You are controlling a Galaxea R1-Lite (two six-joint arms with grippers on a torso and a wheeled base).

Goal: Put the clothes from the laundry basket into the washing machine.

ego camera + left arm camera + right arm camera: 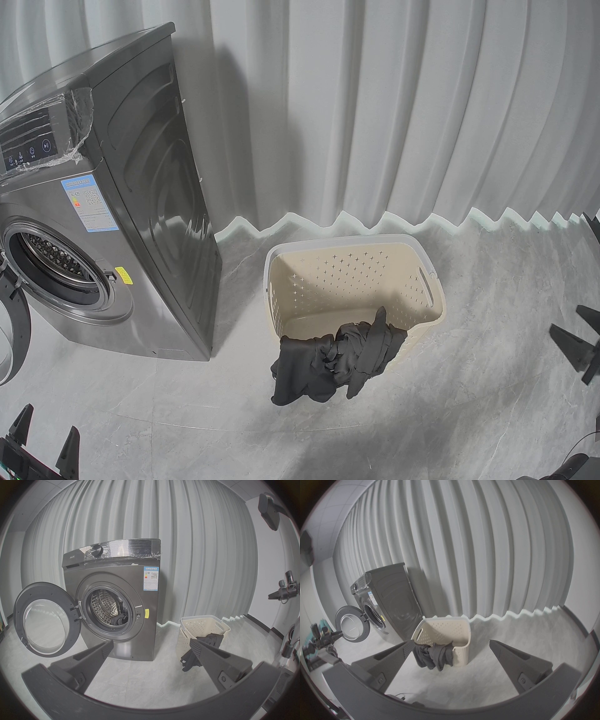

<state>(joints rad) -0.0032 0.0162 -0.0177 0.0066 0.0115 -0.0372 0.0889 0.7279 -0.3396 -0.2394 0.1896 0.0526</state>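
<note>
A cream laundry basket (350, 250) stands on the floor with a dark garment (331, 362) draped over its near rim and hanging outside. The grey washing machine (156, 187) stands to its left, with its round door (47, 620) swung open. Inside the drum lies another dark piece of clothing (120, 619). My left gripper (44, 437) is open and empty, low in front of the machine. My right gripper (581, 340) is open and empty, well to the right of the basket. The right wrist view shows the basket (447, 630) and the garment (434, 656) beyond its gripper (451, 642).
A white pleated curtain (387, 112) hangs behind the machine and basket. Bare grey floor (487, 387) spreads around the basket. The open door (12, 331) juts out at the machine's front left.
</note>
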